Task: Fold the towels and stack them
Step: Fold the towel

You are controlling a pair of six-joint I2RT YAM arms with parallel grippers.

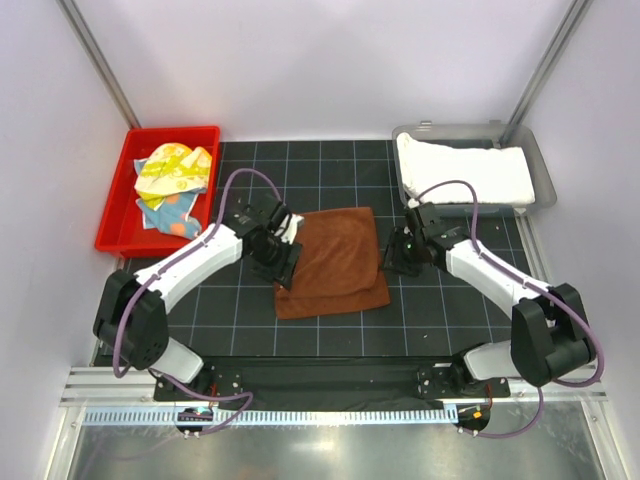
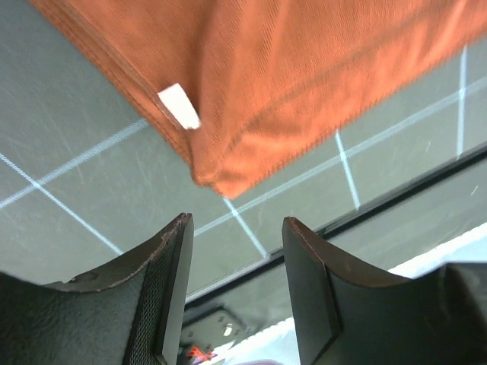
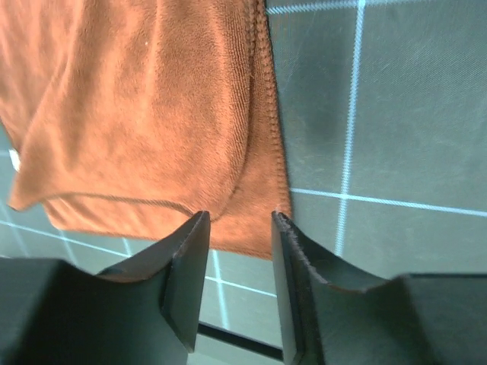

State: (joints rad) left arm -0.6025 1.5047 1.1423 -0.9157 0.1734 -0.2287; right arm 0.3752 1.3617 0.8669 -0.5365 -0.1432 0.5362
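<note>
Left gripper (image 1: pixel 283 257), fingers parted fairly wide and holding nothing, sits low at the left edge of the rust-brown towel (image 1: pixel 335 262). A towel corner bearing a white tag (image 2: pixel 179 106) lies just ahead of its fingertips, not between them. Right gripper (image 1: pixel 402 256), also parted and empty, sits at the opposite edge, the stitched hem just ahead of its gap. The folded towel lies flat on the black grid mat (image 1: pixel 450 310) between the two, each arm about equally near its own side
</note>
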